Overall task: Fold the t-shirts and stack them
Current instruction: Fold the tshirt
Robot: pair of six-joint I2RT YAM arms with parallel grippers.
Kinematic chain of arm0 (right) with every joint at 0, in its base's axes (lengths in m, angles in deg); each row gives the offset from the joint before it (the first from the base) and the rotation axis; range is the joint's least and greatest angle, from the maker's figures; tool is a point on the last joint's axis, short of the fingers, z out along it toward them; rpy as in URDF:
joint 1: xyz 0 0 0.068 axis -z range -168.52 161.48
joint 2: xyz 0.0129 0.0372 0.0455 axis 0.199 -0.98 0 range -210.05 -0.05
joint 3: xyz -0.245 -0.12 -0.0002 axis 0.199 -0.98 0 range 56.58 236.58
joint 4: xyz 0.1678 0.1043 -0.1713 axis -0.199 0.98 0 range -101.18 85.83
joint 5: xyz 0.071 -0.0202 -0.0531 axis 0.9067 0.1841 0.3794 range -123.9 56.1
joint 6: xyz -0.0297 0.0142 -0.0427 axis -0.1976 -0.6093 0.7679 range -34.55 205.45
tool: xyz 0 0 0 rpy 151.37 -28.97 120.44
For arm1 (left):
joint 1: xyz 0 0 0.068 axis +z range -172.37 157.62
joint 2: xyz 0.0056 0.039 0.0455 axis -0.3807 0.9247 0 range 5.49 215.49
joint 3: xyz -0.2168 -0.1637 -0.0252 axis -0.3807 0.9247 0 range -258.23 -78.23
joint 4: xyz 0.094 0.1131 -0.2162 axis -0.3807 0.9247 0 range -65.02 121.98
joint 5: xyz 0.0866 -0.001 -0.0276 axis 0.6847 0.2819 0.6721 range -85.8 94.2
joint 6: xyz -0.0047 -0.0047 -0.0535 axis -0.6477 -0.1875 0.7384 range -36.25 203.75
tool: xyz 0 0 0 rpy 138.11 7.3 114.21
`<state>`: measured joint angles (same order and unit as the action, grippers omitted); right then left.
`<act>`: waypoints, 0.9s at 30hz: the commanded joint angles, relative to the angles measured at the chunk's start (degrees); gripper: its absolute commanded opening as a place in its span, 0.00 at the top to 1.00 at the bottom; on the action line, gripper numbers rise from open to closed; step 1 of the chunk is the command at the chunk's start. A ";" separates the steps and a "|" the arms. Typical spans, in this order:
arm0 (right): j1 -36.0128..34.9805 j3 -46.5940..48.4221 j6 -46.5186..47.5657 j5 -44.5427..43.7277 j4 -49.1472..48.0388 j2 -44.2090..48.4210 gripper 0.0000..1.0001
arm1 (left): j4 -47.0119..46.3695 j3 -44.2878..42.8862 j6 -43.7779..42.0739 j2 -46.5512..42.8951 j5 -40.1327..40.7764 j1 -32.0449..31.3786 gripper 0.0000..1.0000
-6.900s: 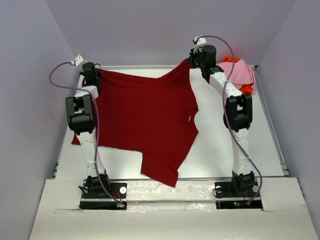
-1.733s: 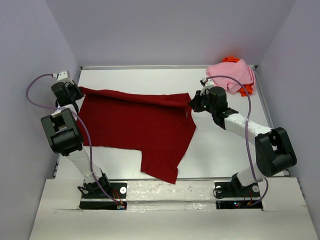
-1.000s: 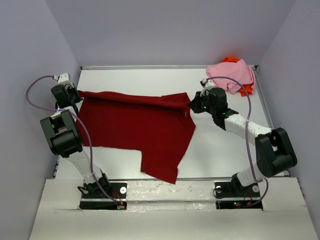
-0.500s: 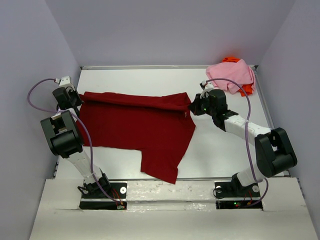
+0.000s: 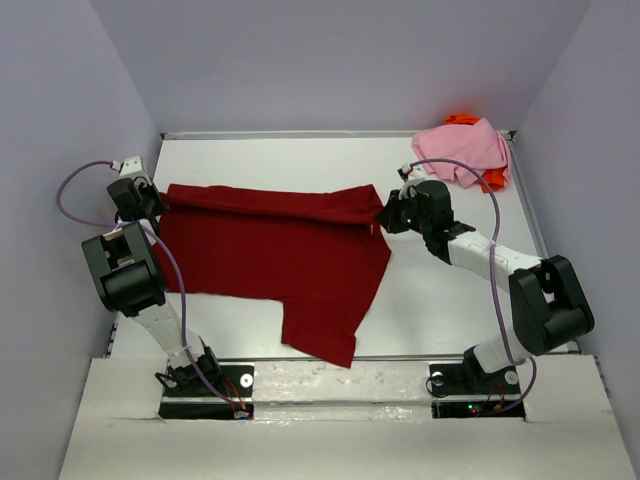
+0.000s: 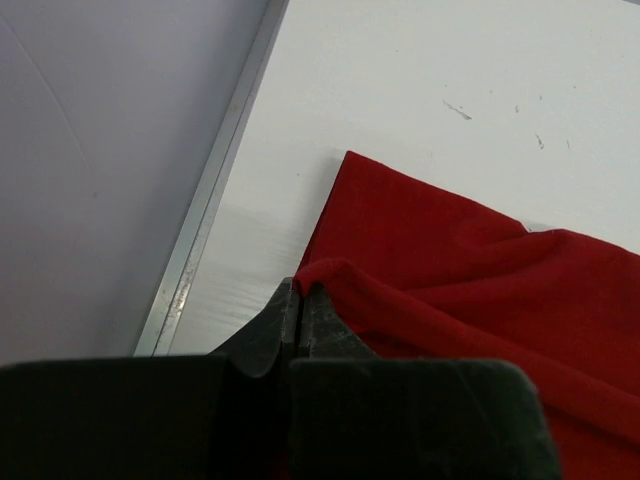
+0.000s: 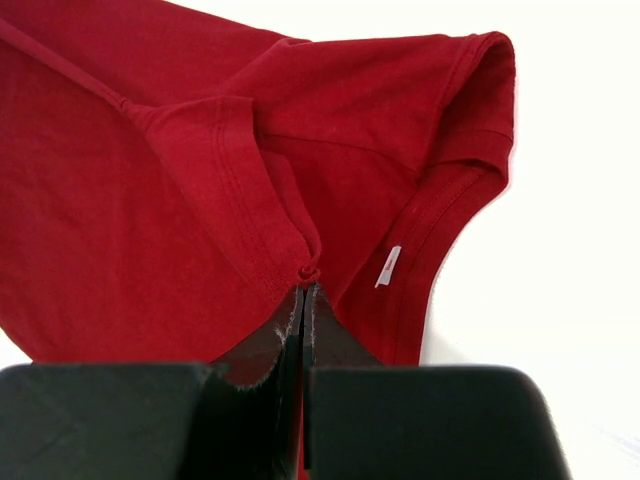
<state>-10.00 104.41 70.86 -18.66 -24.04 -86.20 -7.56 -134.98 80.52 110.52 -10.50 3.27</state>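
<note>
The dark red t-shirt (image 5: 270, 245) lies spread on the white table, its far edge folded over toward me, one sleeve hanging at the near edge. My left gripper (image 5: 150, 197) is shut on the shirt's far left corner (image 6: 330, 275), low at the left wall. My right gripper (image 5: 383, 215) is shut on the shirt's far right edge (image 7: 309, 271) near the collar with its white tag (image 7: 389, 264). The light pink t-shirt (image 5: 460, 148) lies crumpled in the far right corner over the bright orange t-shirt (image 5: 492, 177).
The table's metal rail (image 6: 205, 215) runs along the left edge next to my left gripper. Purple walls close in the table on three sides. Bare table (image 5: 450, 290) lies right of the red shirt.
Both grippers have brought the shirt's far edge down a little, folding it toward me. In the last second they have shifted slightly toward me, still holding the cloth.
</note>
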 commanded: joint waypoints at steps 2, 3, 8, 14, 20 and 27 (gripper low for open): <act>-0.41 -0.28 -0.09 -0.48 -1.20 2.30 1.00 | -4.03 0.68 -1.52 -3.87 1.16 0.63 1.00; -0.41 -0.46 -0.09 -0.65 -1.20 2.39 1.00 | -4.12 0.85 -1.61 -3.87 1.42 0.63 1.00; -0.41 -0.81 -0.26 -0.83 -1.11 2.13 1.00 | -4.29 1.64 -1.87 -3.96 2.22 0.63 1.00; -0.41 -0.20 -0.26 -0.30 -0.85 1.25 1.00 | -4.47 2.17 -1.44 -3.61 3.27 0.63 0.92; -0.41 2.43 1.22 0.84 1.96 2.74 0.61 | -5.17 3.14 -0.73 -6.42 4.42 0.63 0.32; -0.41 12.27 5.98 0.49 9.52 4.50 0.16 | -1.40 -3.17 2.43 -10.72 1.17 0.63 0.01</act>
<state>-10.00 110.14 73.94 -18.11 -16.54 -84.87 -8.39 -132.67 81.48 104.55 -7.57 3.62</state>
